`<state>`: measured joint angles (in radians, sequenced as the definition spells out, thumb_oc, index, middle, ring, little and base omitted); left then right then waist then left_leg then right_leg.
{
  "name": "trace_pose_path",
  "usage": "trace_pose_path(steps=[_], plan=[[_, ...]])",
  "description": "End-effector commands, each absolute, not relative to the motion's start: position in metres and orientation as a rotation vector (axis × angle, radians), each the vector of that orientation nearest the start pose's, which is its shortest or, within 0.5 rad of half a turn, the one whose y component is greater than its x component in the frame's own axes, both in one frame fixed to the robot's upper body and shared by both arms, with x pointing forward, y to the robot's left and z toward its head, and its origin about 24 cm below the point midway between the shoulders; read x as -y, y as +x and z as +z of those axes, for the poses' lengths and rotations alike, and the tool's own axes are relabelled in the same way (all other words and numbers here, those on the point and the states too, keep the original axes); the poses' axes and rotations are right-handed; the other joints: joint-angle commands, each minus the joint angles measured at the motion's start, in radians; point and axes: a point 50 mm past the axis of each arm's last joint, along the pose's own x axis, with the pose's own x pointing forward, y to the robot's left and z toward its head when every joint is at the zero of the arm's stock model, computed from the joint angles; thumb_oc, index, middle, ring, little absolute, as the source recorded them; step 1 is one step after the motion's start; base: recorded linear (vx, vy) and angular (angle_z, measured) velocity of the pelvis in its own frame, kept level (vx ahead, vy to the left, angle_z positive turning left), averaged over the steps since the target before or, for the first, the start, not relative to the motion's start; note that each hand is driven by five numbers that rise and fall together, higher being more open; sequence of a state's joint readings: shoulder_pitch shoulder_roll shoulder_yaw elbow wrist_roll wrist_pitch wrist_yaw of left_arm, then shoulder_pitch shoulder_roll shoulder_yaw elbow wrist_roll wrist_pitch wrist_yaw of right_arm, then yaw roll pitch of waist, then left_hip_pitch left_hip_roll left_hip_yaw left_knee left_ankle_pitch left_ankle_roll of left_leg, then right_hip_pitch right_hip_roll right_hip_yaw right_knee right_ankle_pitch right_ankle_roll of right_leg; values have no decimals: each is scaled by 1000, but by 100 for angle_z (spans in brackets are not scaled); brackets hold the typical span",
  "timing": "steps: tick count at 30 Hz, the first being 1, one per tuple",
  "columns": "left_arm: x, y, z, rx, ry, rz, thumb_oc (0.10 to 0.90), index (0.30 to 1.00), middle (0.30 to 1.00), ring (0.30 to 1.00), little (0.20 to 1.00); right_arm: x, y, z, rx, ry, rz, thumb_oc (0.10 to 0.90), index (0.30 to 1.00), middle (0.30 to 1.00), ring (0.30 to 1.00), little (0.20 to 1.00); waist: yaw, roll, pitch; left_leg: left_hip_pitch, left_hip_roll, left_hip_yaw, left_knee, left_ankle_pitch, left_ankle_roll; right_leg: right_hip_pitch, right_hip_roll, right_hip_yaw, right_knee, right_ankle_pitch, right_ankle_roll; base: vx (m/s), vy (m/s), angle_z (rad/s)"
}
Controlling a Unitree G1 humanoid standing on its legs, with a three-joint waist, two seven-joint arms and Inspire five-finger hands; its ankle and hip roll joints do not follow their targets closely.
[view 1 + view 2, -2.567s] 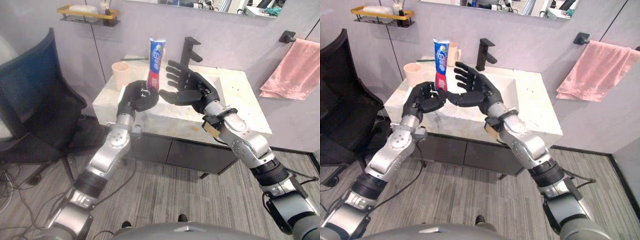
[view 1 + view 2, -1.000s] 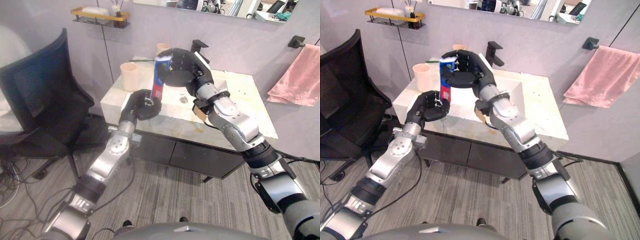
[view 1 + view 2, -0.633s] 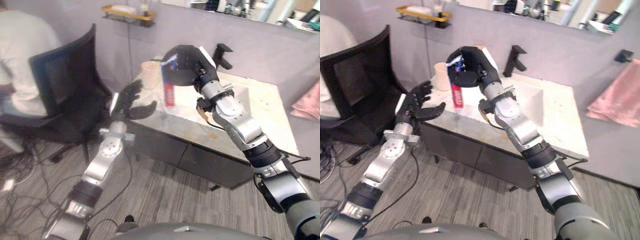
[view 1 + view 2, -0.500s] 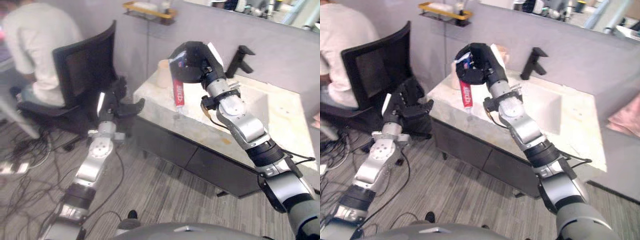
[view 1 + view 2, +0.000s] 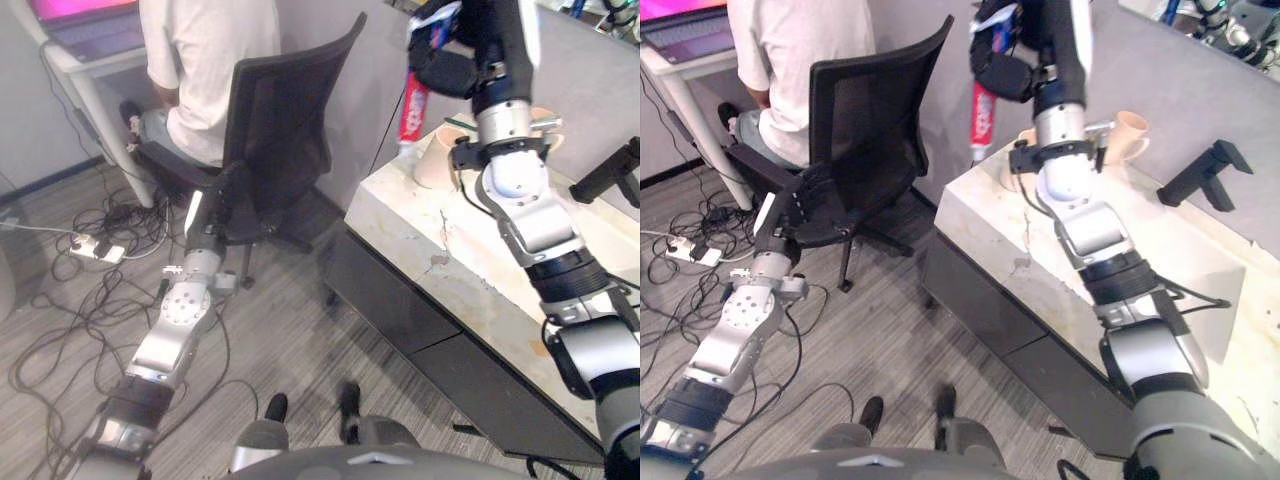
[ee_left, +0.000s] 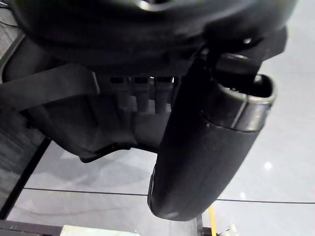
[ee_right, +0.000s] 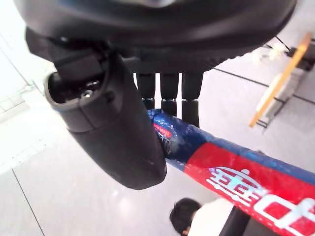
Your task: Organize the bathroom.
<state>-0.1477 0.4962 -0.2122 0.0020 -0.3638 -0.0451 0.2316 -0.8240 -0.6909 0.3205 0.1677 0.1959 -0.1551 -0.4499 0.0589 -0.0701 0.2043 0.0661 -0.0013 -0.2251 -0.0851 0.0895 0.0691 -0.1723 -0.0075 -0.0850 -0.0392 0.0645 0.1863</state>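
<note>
Gripping toothpaste (image 5: pixel 416 100) — right hand (image 5: pixel 462 45) (higher now)

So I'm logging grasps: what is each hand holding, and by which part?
The right hand grips the toothpaste tube by its upper end. The left hand holds nothing.

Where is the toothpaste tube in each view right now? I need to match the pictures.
Left eye view: toothpaste tube hangs from the right hand, top centre-right, above the cup.
Right eye view: upper centre, under the same hand, left of the cup.
Right wrist view: blue and red tube clamped by thumb and fingers.
Left wrist view: not in it.
Shared landmark: the black chair.
</note>
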Motion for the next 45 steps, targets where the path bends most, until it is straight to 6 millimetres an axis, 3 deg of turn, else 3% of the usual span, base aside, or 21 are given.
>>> trace_pose_path(steps=[1, 6, 15, 24, 29, 38, 45], plan=[[-184, 266, 117, 338, 84, -95, 800, 900, 900, 900, 900, 196, 308, 367, 1220, -335, -394, 400, 300, 300, 300, 300, -5, -41, -106, 138, -125, 51, -2, -151, -7, -20, -1, 8, 8, 209, -46, 138, -144, 72], [-179, 265, 107, 299, 66, -141, 800, 900, 900, 900, 900, 190, 310, 360, 1225, -341, -472, 400, 300, 300, 300, 300, -7, -35, -137, 156, -115, 69, -2, -156, -17, 62, 9, 15, -33, 170, -78, 172, -130, 36], [-172, 261, 102, 273, 47, -147, 800, 900, 900, 900, 900, 171, 317, 322, 1173, -363, -451, 400, 300, 300, 300, 300, -7, -12, -177, 150, -105, 106, 34, -168, -44, 121, 22, 35, -48, 109, -111, 97, -73, -21], [-171, 260, 99, 258, 52, -156, 800, 900, 900, 900, 900, 178, 304, 319, 1197, -376, -450, 400, 300, 300, 300, 300, -33, 7, -187, 139, -89, 101, 45, -112, -69, 126, 39, 40, -48, 93, -124, -3, -31, 6], [-168, 260, 101, 264, 50, -160, 800, 900, 900, 900, 900, 178, 297, 313, 1219, -415, -453, 400, 300, 300, 300, 300, -50, 12, -185, 134, -93, 98, 58, -114, -71, 121, 44, 52, -48, 94, -126, -5, -1, 0], [-172, 258, 97, 238, 72, -154, 800, 900, 900, 900, 900, 182, 309, 280, 1104, -496, -455, 400, 300, 300, 300, 300, -48, 21, -184, 127, -102, 92, 66, -108, -69, 115, 47, 52, -48, 94, -125, 26, -26, -5], [-173, 255, 93, 223, 84, -177, 800, 900, 900, 900, 900, 190, 323, 266, 1060, -567, -466, 400, 300, 300, 300, 300, -22, 20, -177, 129, -101, 79, 70, -104, -70, 116, 39, 29, -48, 95, -126, 61, -47, 0]])
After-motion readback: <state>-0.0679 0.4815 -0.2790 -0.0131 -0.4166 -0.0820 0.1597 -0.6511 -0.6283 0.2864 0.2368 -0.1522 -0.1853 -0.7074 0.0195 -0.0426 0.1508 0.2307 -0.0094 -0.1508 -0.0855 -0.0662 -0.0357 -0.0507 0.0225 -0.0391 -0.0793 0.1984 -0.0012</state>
